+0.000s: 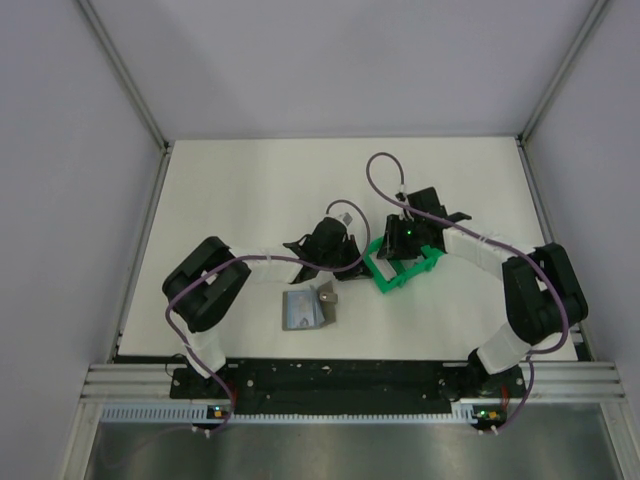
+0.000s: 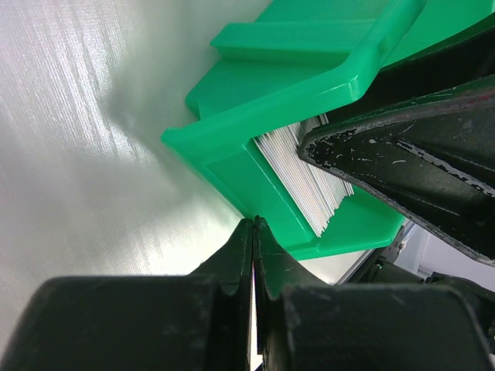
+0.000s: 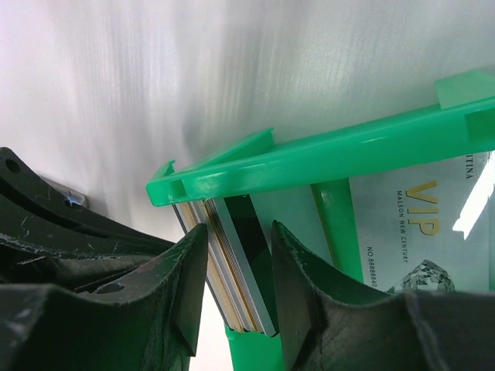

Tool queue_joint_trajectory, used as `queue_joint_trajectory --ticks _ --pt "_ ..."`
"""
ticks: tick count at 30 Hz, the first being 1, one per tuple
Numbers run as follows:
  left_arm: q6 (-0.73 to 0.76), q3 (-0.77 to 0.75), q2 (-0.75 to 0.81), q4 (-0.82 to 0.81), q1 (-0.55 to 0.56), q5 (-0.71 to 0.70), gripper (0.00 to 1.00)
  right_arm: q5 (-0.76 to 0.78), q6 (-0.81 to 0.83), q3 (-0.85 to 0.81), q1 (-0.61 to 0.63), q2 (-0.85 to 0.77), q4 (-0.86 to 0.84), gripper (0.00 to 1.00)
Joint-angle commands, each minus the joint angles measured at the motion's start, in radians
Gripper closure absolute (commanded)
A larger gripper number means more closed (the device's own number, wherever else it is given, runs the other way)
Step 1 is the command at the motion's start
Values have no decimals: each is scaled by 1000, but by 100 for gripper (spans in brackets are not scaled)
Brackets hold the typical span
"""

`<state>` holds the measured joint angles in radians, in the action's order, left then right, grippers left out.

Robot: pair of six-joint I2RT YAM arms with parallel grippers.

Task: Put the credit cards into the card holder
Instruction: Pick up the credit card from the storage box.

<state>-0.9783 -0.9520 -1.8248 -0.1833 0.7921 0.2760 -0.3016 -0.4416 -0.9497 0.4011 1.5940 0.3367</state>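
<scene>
The credit cards stand on edge as a stack inside a bright green frame; the left wrist view shows their white edges. My right gripper is open and straddles the stack. Its left finger touches the stack and its right finger stands a little off it. My left gripper is shut with nothing seen between its tips, which rest at the green frame's near corner. The card holder, flat and blue-grey, lies on the table in front of the left gripper, apart from both grippers.
A pale card printed VIP sits inside the green frame, right of the stack. The right gripper's black finger crowds the cards in the left wrist view. White walls close in the table on three sides.
</scene>
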Motion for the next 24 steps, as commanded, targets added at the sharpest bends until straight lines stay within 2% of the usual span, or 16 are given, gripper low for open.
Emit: queue_joint_trajectory --ticks 1,8,9,10,20,24 --pt "7 -7 -2 -25 6 -11 100 -16 -3 -6 -4 -42 -10 62" --pt "15 -14 7 -7 4 -15 100 -31 7 -1 -31 -52 1 68" --pt "15 -16 9 -7 4 -15 100 -37 9 -1 -33 -54 -1 75" --pt "15 -17 9 -7 4 -15 100 -44 10 -1 -36 -55 1 78" --pt "23 -24 12 2 4 -14 100 -54 12 2 -39 -68 1 81" --pt "27 -24 15 5 4 -14 100 -53 12 2 -57 -77 1 86"
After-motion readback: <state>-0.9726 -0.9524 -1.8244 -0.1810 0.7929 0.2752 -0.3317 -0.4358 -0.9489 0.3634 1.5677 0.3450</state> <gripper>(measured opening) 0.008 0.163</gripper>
